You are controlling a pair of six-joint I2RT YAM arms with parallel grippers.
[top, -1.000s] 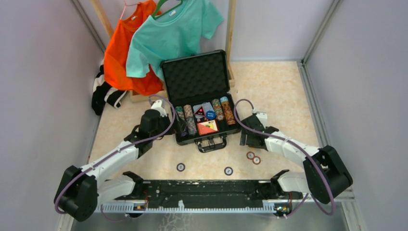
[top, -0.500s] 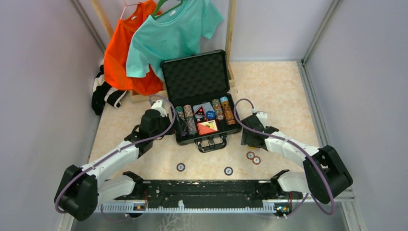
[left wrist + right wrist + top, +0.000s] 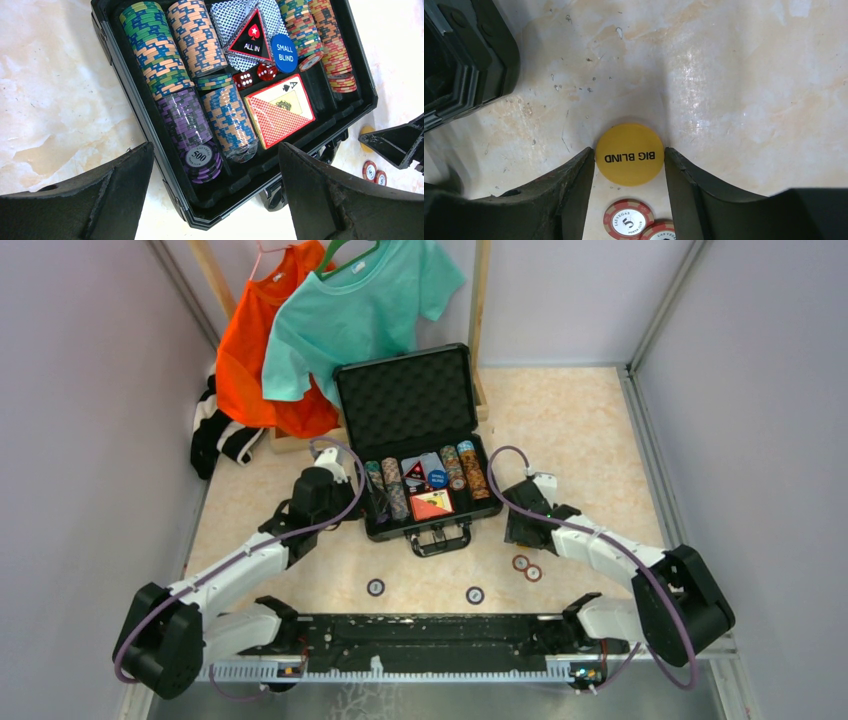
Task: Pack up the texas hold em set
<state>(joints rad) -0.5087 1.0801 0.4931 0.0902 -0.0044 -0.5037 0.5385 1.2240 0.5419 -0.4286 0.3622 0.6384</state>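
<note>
the case (image 3: 404, 400) stands open at the middle of the worktop (image 3: 570, 430), lid upright toward the far edge, handle toward the near edge. rows of chips (image 3: 195, 37) fill its left and right compartments. the middle compartments hold a card box (image 3: 280, 112) at the near side, two red dice (image 3: 244, 80) just beyond it, and a blue button (image 3: 285, 52) touching a black triangular plaque (image 3: 249, 37) at the far side.

left gripper (image 3: 215, 147): fingers wide apart, holding nothing, poised over the near left corner of the case.

right gripper (image 3: 629, 165): lowered to the worktop just beside the near right corner of the case. its two fingers meet opposite sides of the rim of a yellow button (image 3: 629, 154) marked "big blind", which lies flat on the worktop; the fingers are still closing on it.

two red-and-white chips (image 3: 628, 220) lie touching each other on the worktop, just on the near side of the yellow button. two dark chips (image 3: 375, 587) lie apart from each other closer to the near edge, in front of the case.

at the far left corner an orange shirt (image 3: 255, 350) and a teal shirt (image 3: 360, 310) hang on a wooden rack, with a black-and-white cloth (image 3: 215, 430) below them.
</note>
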